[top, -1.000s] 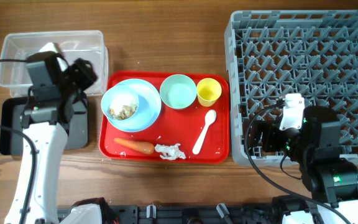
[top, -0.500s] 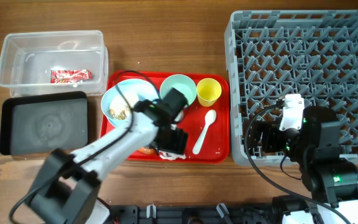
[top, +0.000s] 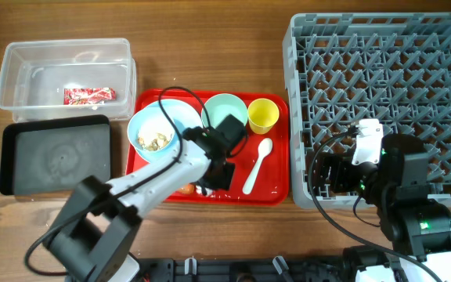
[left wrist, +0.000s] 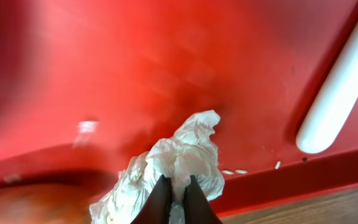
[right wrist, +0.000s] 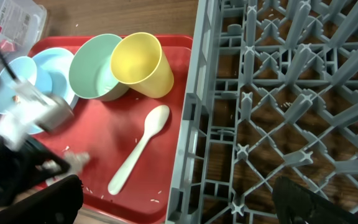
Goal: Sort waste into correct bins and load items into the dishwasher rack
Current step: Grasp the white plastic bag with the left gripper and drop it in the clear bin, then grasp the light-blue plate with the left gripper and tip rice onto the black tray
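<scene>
We find the red snack wrapper (top: 89,95) lying flat inside the clear tub (top: 10,78) at far left, with the black tray (top: 53,157) just nearer. On the red tray (top: 276,168), beige food scraps (top: 153,141) sit in the light-blue bowl (top: 151,119). To its right the mint-green bowl (top: 219,111) and yellow cup (top: 262,114) stand upright, and the white spoon (top: 257,166) lies slanted nearer. The crumpled white tissue (left wrist: 179,155) rests by the near rim, pinched by the left end effector (left wrist: 178,186). Only an end of the carrot stick (top: 186,188) shows. The grey dishwasher rack (top: 382,78) fills the right.

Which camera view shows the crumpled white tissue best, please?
The left wrist view: the tissue fills the foreground, pinched by the left gripper. Overhead, that gripper mostly hides it; the right wrist view shows only blur there.
</scene>
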Robot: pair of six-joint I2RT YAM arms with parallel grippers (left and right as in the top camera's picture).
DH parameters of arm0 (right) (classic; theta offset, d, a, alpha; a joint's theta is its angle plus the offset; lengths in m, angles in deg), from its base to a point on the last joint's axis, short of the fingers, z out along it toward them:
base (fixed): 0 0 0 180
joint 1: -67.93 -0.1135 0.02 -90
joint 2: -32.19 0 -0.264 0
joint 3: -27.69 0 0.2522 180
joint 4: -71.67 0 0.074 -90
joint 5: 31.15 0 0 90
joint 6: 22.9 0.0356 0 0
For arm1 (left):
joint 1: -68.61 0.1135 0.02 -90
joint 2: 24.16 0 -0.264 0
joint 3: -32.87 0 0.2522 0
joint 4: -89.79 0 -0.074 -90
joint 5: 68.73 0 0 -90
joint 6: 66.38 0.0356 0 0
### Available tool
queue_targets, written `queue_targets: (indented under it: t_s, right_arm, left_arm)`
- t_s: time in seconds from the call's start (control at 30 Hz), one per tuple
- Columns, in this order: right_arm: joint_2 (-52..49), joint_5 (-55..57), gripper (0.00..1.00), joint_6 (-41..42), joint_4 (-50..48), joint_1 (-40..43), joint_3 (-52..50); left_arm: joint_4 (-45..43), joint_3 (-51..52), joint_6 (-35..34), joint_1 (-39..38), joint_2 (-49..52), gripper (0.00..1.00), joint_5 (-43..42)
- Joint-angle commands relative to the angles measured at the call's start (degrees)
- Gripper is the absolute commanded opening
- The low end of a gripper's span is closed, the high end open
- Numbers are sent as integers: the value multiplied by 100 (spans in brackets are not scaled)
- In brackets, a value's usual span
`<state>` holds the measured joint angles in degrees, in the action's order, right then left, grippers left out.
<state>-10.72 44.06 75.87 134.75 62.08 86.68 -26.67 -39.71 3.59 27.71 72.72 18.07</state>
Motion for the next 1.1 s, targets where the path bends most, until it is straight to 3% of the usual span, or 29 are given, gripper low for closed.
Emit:
queue_targets:
  t_s: [0.0,0.1,0.17,0.23,0.37,0.43,0.47,0.5,0.53,0.57,0.77,0.87,0.97,1.07]
  right_arm:
    - [11,13,100,33,9,-17,105]
    - [11,13,100,26,26,-17,105]
    - [11,13,100,26,15,-17,105]
    - [11,11,100,31,28,-17,105]
    - [11,11,100,26,66,-17,105]
    - [11,9,100,35,72,-17,105]
    - [11,11,100,37,72,-17,105]
    - [11,11,100,35,72,-17,105]
    - [11,11,100,35,83,-17,105]
    - [11,13,100,24,90,-17,105]
    - [11,11,100,28,96,-17,105]
    - [11,11,100,37,96,-17,105]
    - [11,11,100,35,136,-17,105]
    - [11,11,100,26,133,-17,105]
  left_arm:
    - [199,-669,-9,546,-914,4,719]
    - [-199,-817,-9,1679,-1921,4,1412]
    - [-675,-817,-11,2371,-2205,4,1440]
    - [-1403,-815,-15,3298,-2216,4,1440]
    - [-2345,-815,-13,4310,-1609,5,1440]
    - [-2817,-815,-11,4623,-1178,18,1440]
    - [-3003,-815,-11,4699,-1016,31,1440]
    - [-3152,-815,-11,4756,-896,54,1436]
    - [-3198,-815,-11,4756,-879,70,1416]
    - [-3156,-817,-7,4743,-920,73,1287]
    - [-1659,-815,28,3840,-1266,73,35]
    - [-807,-765,9,3034,-1163,64,26]
    - [-778,-415,-39,2507,-892,58,413]
    - [-903,-240,-188,2457,-599,60,673]
